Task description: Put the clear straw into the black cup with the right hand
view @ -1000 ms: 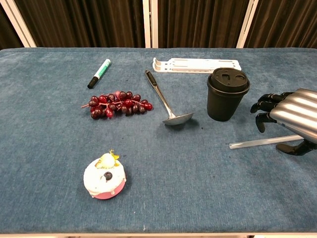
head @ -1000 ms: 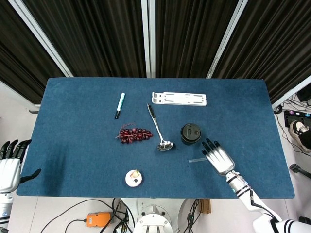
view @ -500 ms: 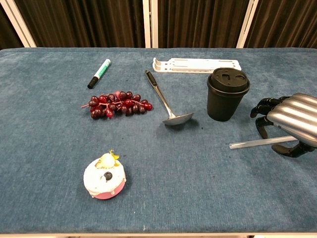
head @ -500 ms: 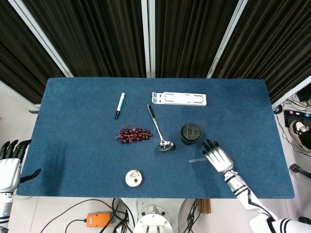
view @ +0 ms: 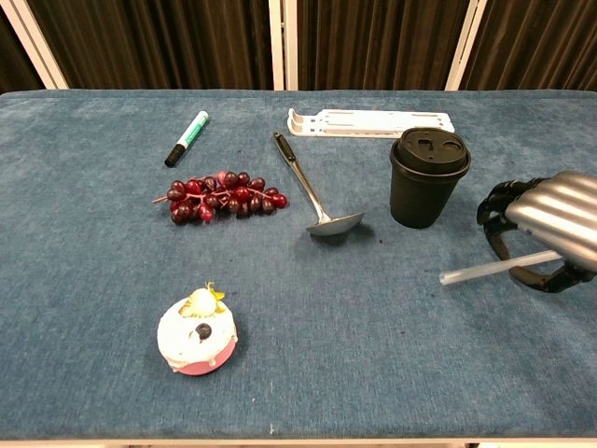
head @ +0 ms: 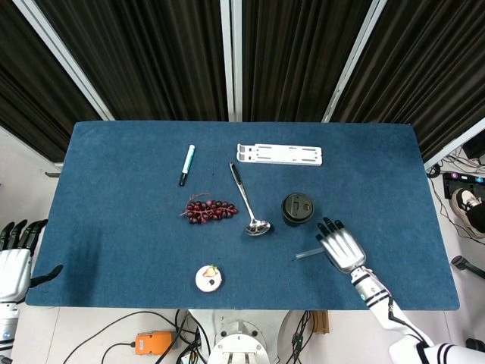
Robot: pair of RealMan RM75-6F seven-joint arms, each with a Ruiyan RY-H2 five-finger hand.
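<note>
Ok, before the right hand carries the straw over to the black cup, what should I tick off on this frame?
1. Straw in hand: ok. The right hand has its fingers curled around the clear straw.
2. Straw off the table: cannot tell; its free end looks slightly raised in the chest view.
3. Cup upright: ok. The black cup stands left of the hand.
4. Cup opening: cannot tell. The lid is on; whether a hole admits the straw is unclear.
5. Path clear: ok. Nothing lies between straw and cup; the ladle is further left.
6. Left hand away: ok, off the table edge.
</note>
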